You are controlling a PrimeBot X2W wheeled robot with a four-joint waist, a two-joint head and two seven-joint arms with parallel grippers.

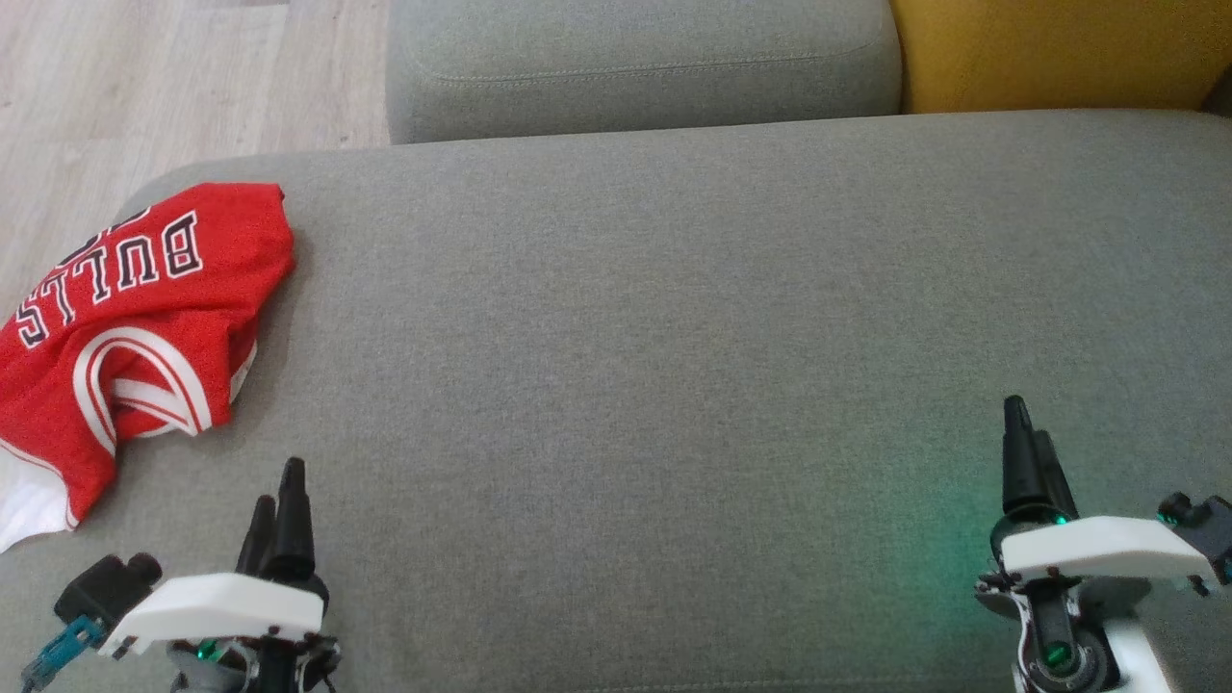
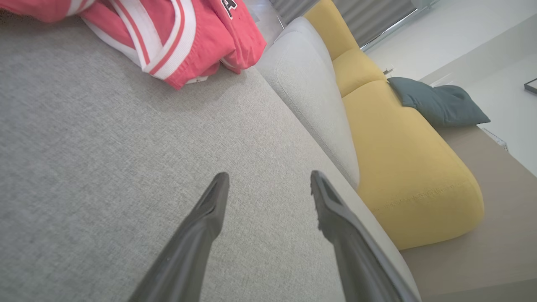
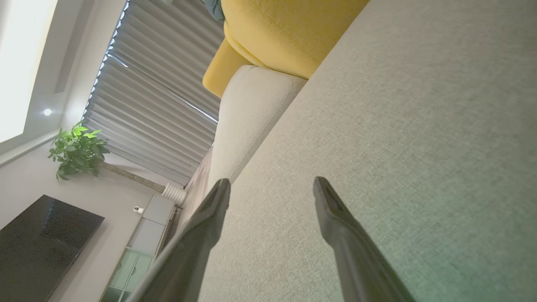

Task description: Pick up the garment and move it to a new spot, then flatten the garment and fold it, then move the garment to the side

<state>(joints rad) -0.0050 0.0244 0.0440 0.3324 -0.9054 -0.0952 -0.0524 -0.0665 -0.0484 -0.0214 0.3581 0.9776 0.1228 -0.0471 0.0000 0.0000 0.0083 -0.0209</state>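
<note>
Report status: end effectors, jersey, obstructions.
Left end effector open, empty, over couch. Right end effector open, empty. Red jersey bunched at couch's left edge, ungripped. No obstruction seen.

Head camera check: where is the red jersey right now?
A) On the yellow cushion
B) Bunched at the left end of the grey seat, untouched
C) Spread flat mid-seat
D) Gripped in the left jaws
B: the red jersey lies crumpled at the left end of the grey seat, ahead of the left gripper, whose jaws stand open and empty.
</note>
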